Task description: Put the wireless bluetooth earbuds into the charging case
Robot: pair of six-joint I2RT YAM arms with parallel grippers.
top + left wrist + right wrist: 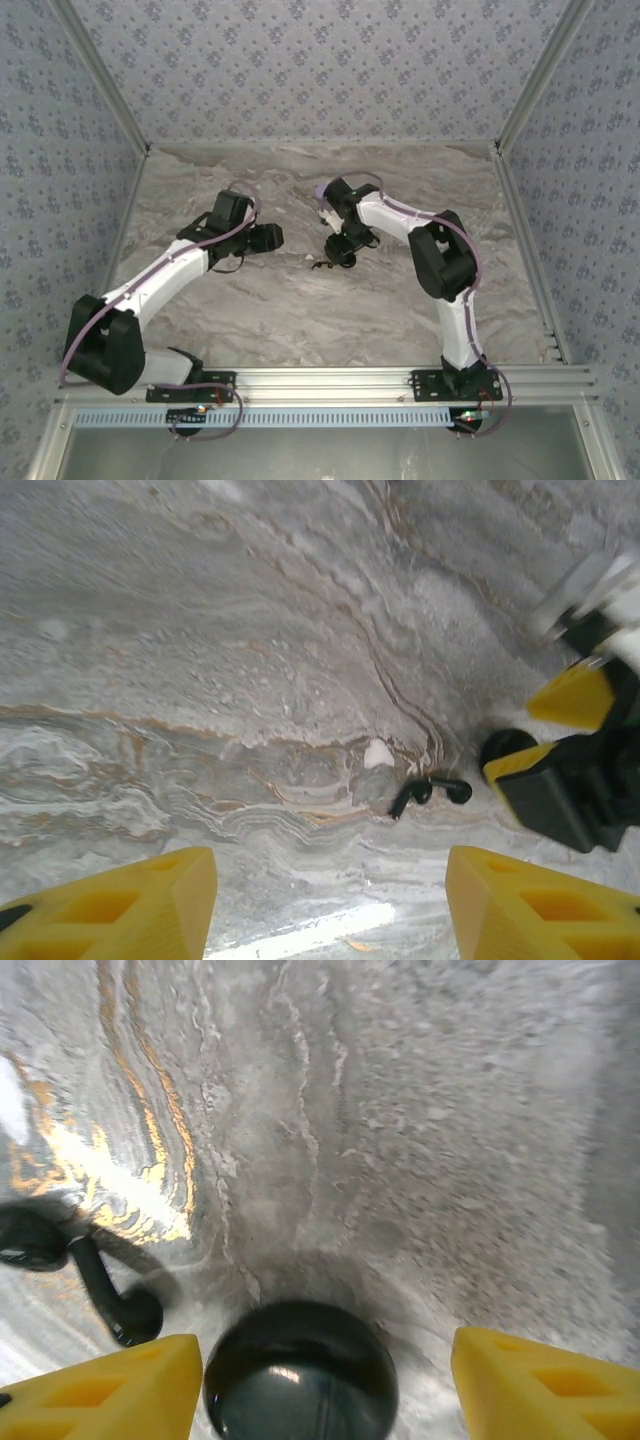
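Left fingers: spread wide and empty, hovering well above the table.
Right fingers: parted, gripping nothing; straddling a dark round dome, just beside one tip and well clear of the other.
Earbud: one black curved piece lying on the table ahead of the left fingers, a little toward their right-hand tip; apart from both tips.
Second earbud: black too, just beside the first.
Neighbour: small pale speck just beside the earbuds.
Charging case: probably the dome, judging by shape alone; open or shut impossible to tell.
Step in hand: most likely opening the right fingers at the dome while the left fingers stay away from the earbuds.
Doing it well: centre the dome between the right tips before closing; keep the tips close to the table; close slowly and lightly, since so round and smooth a thing will probably squirt out.
Watch for: sweeping the earbuds along, or nudging the dome away with one tip first.
Left side: best kept clear of the right fingers' path.
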